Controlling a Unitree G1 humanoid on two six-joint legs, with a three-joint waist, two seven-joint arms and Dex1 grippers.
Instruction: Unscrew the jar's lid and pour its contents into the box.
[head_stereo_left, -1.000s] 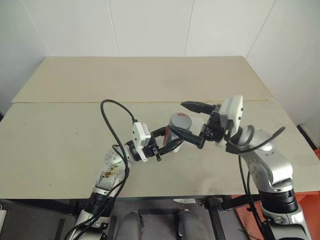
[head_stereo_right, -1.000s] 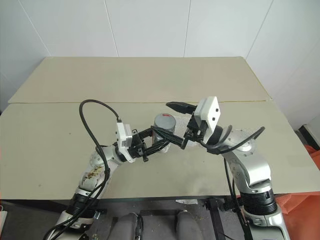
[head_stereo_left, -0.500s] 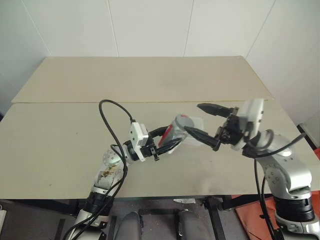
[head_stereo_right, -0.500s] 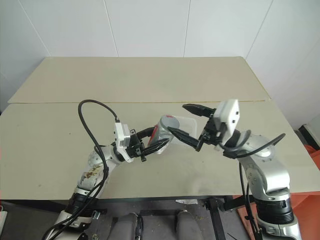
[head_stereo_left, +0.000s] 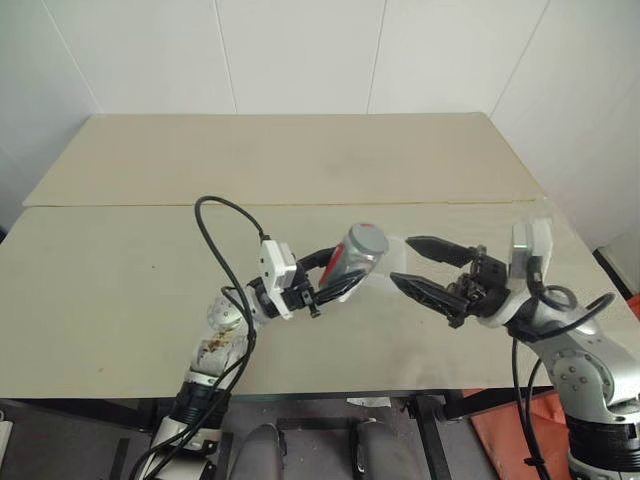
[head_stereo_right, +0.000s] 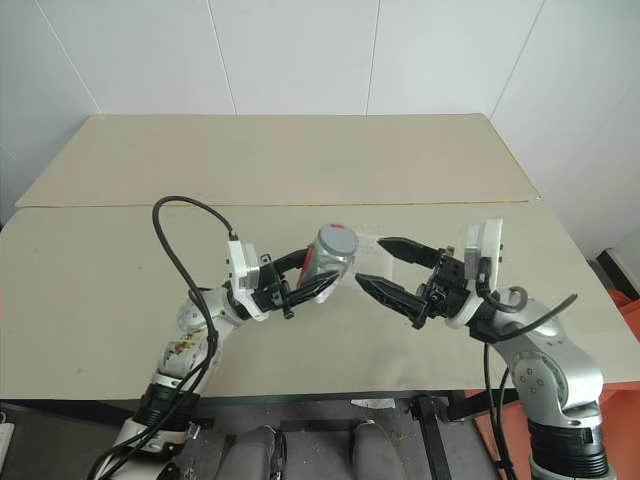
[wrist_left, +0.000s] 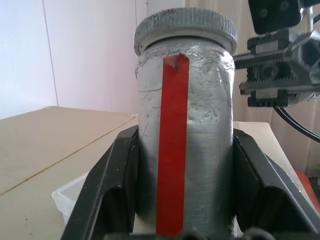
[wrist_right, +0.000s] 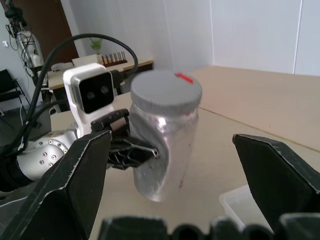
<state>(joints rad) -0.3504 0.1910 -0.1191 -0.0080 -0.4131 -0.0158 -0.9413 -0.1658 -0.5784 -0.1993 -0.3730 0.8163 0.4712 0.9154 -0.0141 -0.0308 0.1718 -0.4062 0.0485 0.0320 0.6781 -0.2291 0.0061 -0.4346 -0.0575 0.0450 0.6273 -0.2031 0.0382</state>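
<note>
A silvery jar (head_stereo_left: 343, 265) with a red stripe is held above the table, tilted with its top toward the right. My left gripper (head_stereo_left: 340, 272) is shut on its body, one finger (wrist_left: 112, 185) on each side. The grey lid (head_stereo_left: 368, 239) sits on the jar and has a small red mark on top. My right gripper (head_stereo_left: 401, 261) is open just right of the lid, pointing at it without touching. The clear box (wrist_left: 70, 196) lies on the table beneath and behind the jar, and its corner (wrist_right: 245, 202) shows below the right gripper. The contents are hidden inside the jar.
The beige table (head_stereo_left: 120, 290) runs wide to the left and back, with a seam across its middle. Its front edge lies under my arms. White walls stand behind and to the right. A black cable (head_stereo_left: 222, 240) loops above my left arm.
My right gripper drew back from the lid toward the right and down, rolling as it went, still open. The jar now tilts more toward the right in the left gripper.
</note>
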